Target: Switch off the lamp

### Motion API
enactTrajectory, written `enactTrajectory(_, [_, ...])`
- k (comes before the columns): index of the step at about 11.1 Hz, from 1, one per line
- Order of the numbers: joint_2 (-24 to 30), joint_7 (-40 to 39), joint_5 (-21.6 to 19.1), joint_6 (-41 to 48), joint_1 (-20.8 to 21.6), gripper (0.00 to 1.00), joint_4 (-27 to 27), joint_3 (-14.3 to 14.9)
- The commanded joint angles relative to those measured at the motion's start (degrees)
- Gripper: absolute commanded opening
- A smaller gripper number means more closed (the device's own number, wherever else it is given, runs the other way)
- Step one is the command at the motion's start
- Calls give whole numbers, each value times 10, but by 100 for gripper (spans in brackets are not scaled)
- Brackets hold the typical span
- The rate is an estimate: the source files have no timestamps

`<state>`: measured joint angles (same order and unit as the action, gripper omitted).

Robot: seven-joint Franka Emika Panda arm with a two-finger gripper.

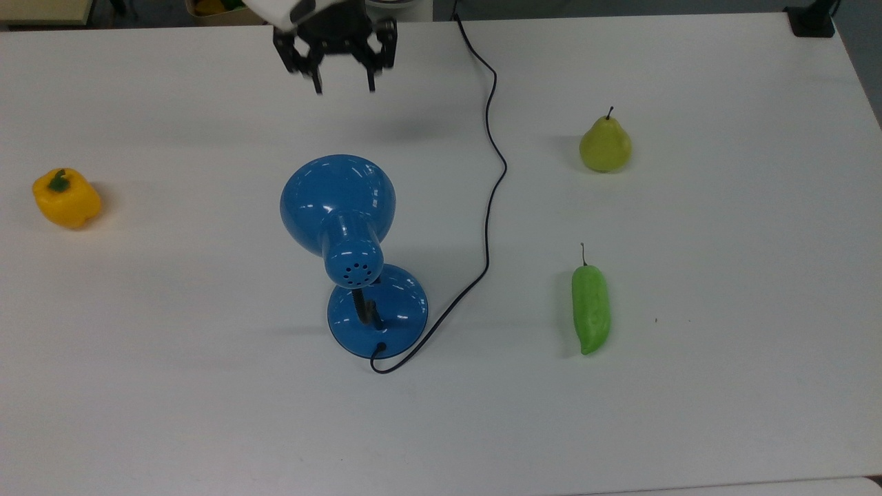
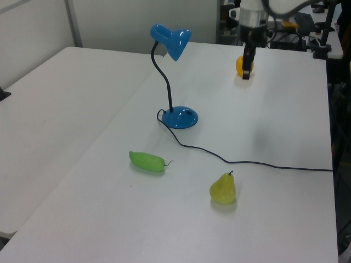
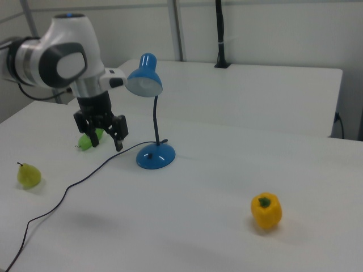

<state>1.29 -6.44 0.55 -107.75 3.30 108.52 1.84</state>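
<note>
No readable text, label, brand or number on anything in view.
</note>
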Motion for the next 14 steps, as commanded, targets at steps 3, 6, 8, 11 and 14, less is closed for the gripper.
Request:
enactTrajectory(3, [14,33,-19,185,9,100,-125,18])
enactTrajectory(6, [13,143,-59,195,9,100,-169,12])
enactTrajectory(8, [13,166,-73,185,12,100,-171,3])
enactTrajectory(11, [8,158,-73,137,12,100,-159,-16])
enactTrajectory(14, [1,95,-61,83,13,100,-145,-16])
